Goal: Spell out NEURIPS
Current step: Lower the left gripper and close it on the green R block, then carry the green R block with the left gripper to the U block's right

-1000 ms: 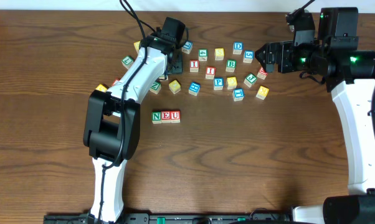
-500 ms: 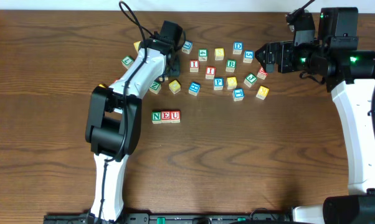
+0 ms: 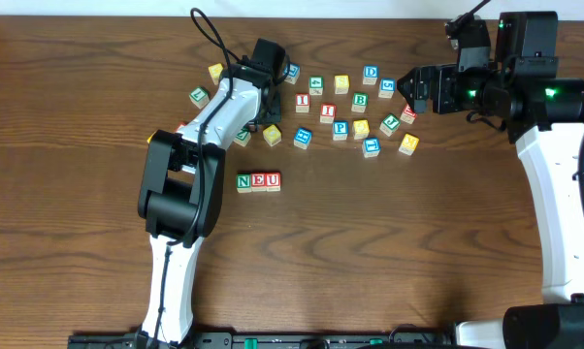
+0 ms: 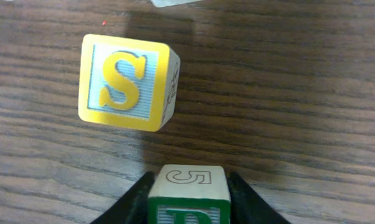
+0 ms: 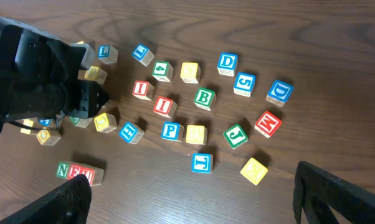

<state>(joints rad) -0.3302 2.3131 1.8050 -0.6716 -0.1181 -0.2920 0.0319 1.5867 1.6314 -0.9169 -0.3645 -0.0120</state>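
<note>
A row of cubes reading green N (image 3: 244,181), red E (image 3: 258,181) and red U (image 3: 273,181) lies mid-table. My left gripper (image 4: 189,200) is shut on a green-lettered cube (image 4: 189,185); its letter is cut off by the frame edge. Just ahead of it sits a yellow S cube (image 4: 125,81). From overhead the left gripper (image 3: 265,112) hides that green cube. A red I (image 3: 327,112), a blue P (image 3: 340,128) and a yellow-faced cube (image 3: 361,128) lie in the scatter. My right gripper (image 3: 411,92) hangs open and empty above the scatter's right end.
Several other letter cubes lie loose: green B (image 3: 360,100), blue D (image 3: 371,73), green J (image 5: 235,135), red M (image 5: 268,123), blue T (image 5: 201,162) and a tilted yellow cube (image 5: 254,170). More cubes sit left of the left arm (image 3: 199,95).
The left gripper's jaws have closed onto the green-lettered cube, and the left arm's elbow has shifted slightly right. The right arm has not moved.
</note>
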